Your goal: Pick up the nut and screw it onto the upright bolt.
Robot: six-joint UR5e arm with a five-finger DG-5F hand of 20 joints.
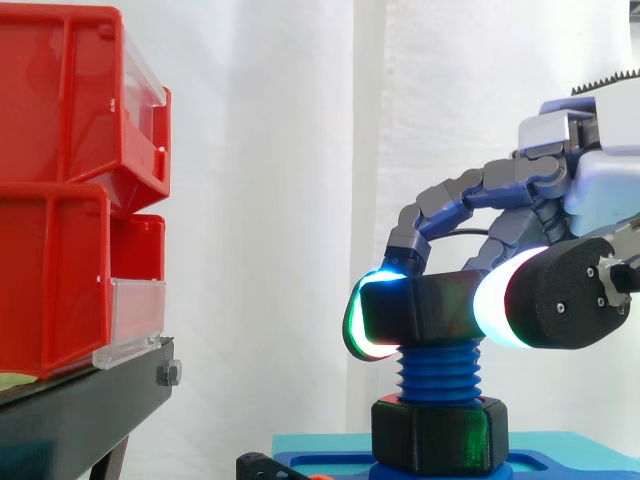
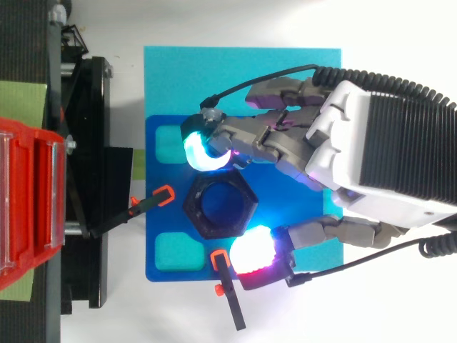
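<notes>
Nut: the black hex nut (image 1: pixel 430 308) (image 2: pixel 194 209) sits at the top end of the bolt, level, with blue visible through its bore in the top view.
Bolt: the blue threaded bolt (image 1: pixel 440 372) stands upright, with several bare threads visible below the nut.
Hand: the hand (image 1: pixel 600 190) (image 2: pixel 378 153) reaches in from the right and pinches the nut. Curled fingers end in a cyan-green pad (image 1: pixel 365 322) on the nut's left side, and a white-glowing pad (image 1: pixel 497 300) presses the opposite side.
Base: a larger black hex block (image 1: pixel 440 432) surrounds the foot of the bolt, well below the nut.
Plate: the block rests on a dark blue plate (image 2: pixel 282 207), which lies on a cyan mat (image 2: pixel 243 71).
Clamps: two black clamps with orange tips (image 2: pixel 150 202) (image 2: pixel 230 293) hold the plate's edges.
Bins: red bins (image 1: pixel 60 200) are stacked on a black stand (image 1: pixel 80 410) at the left, well apart from the bolt.
Backdrop: a white curtain (image 1: pixel 270 200) hangs behind.
</notes>
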